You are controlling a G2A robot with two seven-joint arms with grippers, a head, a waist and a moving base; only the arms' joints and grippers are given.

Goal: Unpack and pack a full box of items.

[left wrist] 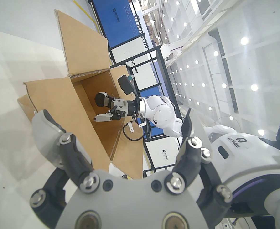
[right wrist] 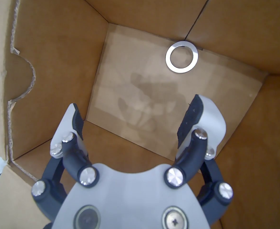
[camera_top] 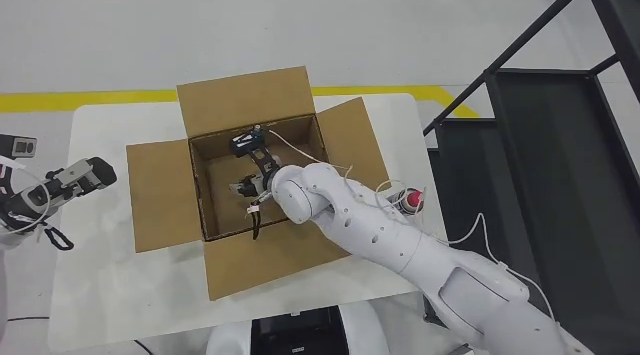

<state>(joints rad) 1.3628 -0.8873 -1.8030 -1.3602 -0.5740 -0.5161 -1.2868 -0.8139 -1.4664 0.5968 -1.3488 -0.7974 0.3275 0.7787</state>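
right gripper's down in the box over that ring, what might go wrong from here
1. The metal ring lies flat on the floor of the box, so the open right gripper may slide over it without getting a hold.
2. The ring sits close against a wall, leaving little room on that side; the gripper might push into the cardboard.

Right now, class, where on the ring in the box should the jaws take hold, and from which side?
Likely the band of the ring, on its wall-free side, one jaw through the hole, from straight above: it lies flat on the box floor by a wall.
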